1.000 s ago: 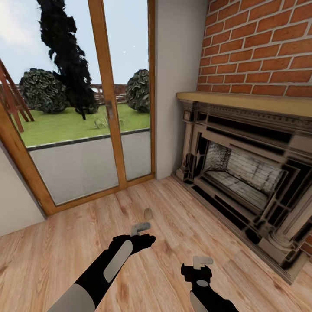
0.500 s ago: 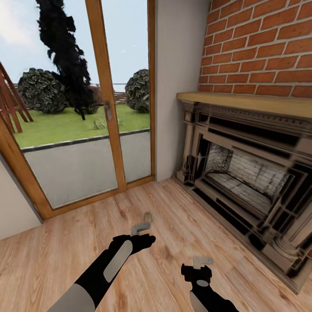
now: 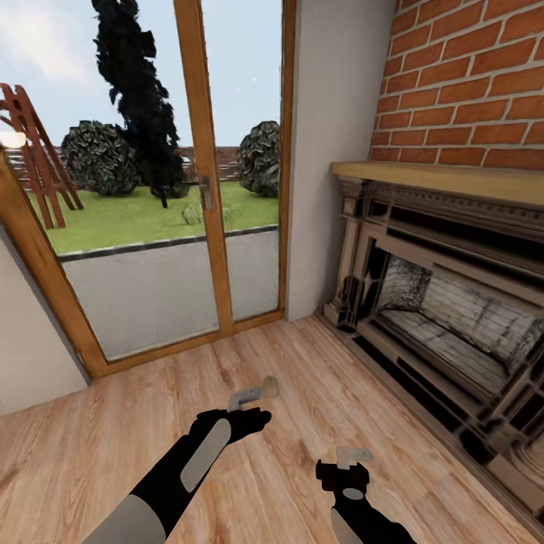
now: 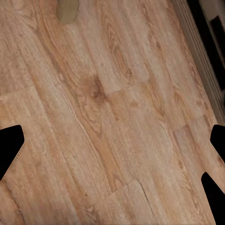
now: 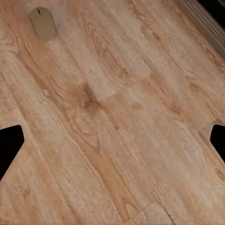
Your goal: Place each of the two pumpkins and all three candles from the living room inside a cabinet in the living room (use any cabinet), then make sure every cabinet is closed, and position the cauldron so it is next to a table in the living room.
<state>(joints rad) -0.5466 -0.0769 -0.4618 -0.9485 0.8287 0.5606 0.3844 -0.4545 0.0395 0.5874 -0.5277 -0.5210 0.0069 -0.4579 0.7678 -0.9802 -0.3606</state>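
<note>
A small beige candle [image 3: 270, 387] lies on the wooden floor just beyond my left gripper [image 3: 245, 397]. It also appears as a beige stub in the left wrist view [image 4: 68, 9] and in the right wrist view [image 5: 43, 23]. My left gripper [image 4: 112, 164] is open over bare planks with nothing between its fingers. My right gripper [image 3: 353, 455] hangs lower and nearer to me, also open [image 5: 112, 145] and empty. The pumpkins, cabinet, cauldron and table are out of view.
A dark stone fireplace [image 3: 446, 302] with a wooden mantel stands against the brick wall on the right. A wood-framed glass door [image 3: 204, 196] faces the garden ahead. The plank floor [image 3: 302, 438] stretches between them.
The head view has swung, so door and fireplace sit further right in the picture. The candle now lies closer to my left gripper. Both arms hold the same pose.
</note>
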